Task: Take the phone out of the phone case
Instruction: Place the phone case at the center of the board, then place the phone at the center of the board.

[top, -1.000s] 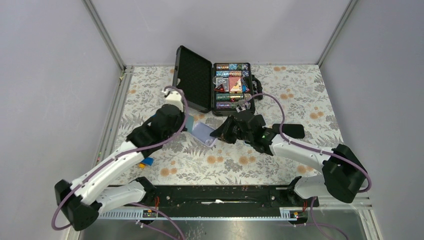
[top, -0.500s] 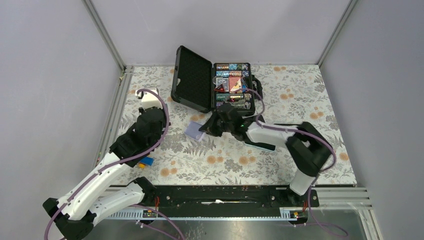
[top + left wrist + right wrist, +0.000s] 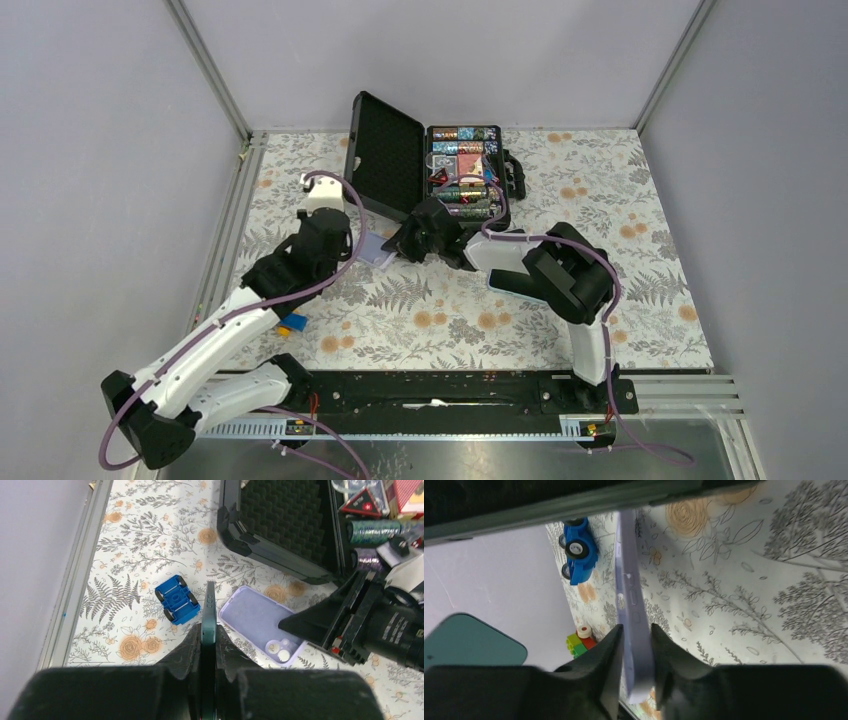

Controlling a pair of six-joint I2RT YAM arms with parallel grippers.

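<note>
Phone (image 3: pixel 209 611), teal, held edge-on and out of its case, in the lower middle of the left wrist view. The left hand (image 3: pixel 208 637) is pressed together on it, one black finger against each flat face, and the phone is lifted above the floral worktop (image 3: pixel 620 200).

Just to its right in that view the lilac phone case (image 3: pixel 260 625) lies open side up, empty, with its camera cut-outs toward the lower right. The right hand (image 3: pixel 320 622) reaches in from the right edge and pinches that end of the case. In the right wrist view the case (image 3: pixel 628 580) runs up the middle as a thin lilac edge, with a finger on each side of it, and the teal phone (image 3: pixel 469 640) shows at lower left.

A small blue toy car (image 3: pixel 177 599) sits on the worktop just left of the phone. A little stack of red, green and white building bricks (image 3: pixel 580 641) lies beyond it.

From above, both hands meet at centre frame, just below an open black hard-shell box (image 3: pixel 385 160) with a foam-lined lid and a tray of colourful small items (image 3: pixel 462 170).
</note>
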